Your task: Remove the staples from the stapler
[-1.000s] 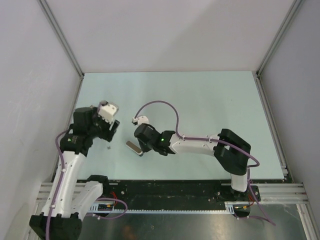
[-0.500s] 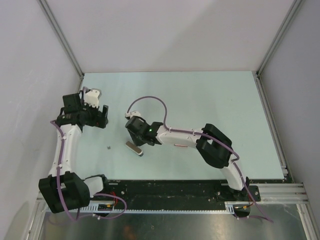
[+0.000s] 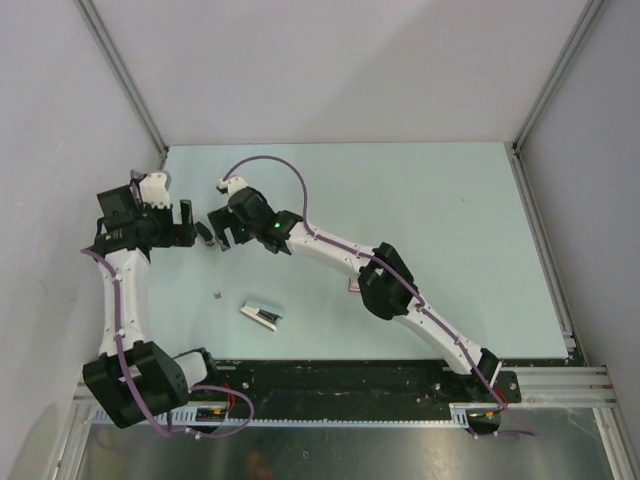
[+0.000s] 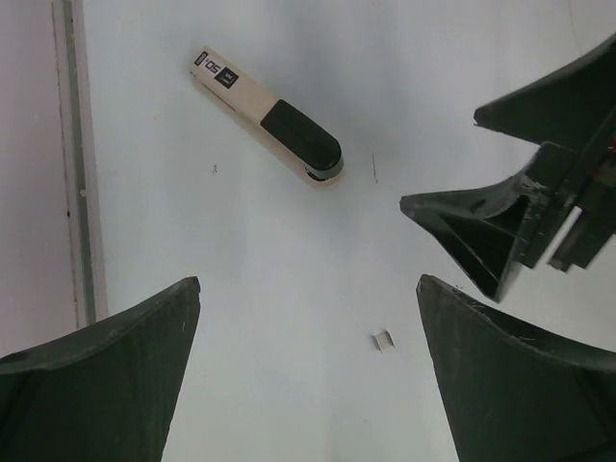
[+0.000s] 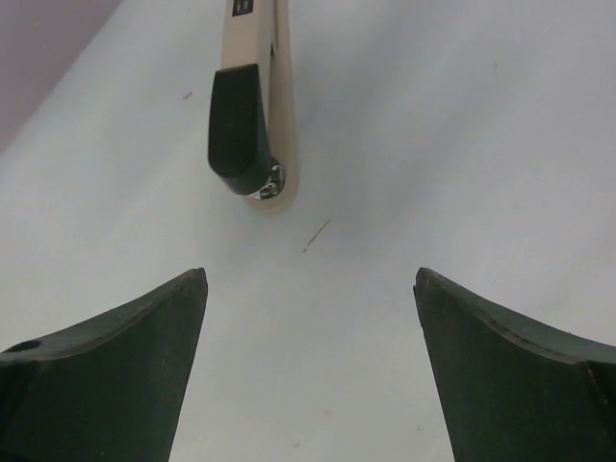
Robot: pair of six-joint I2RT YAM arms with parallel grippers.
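Looks unfinished: shows stapler (image 3: 262,314) loose on table (image 3: 450,200), 3 o'clock from left gripper (image 4: 308,289) and 9 o'clock from right gripper (image 5: 310,274) overhead, both spread wide, empty; reveals no freed staples.

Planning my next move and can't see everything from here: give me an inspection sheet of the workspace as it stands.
Surface: pale table, flat.
Job's things: stapler lying on the table, apart from both grippers; staples: no strip seen.
Clutter: small pale fragment, maybe a staple bit; thin dark sliver; pink-and-white piece beside the right arm.
Grippers: left gripper open, empty; right gripper open, empty.
Cables: purple cable loops above the right wrist.
Surroundings: grey walls; white-and-black object near the table's front edge.
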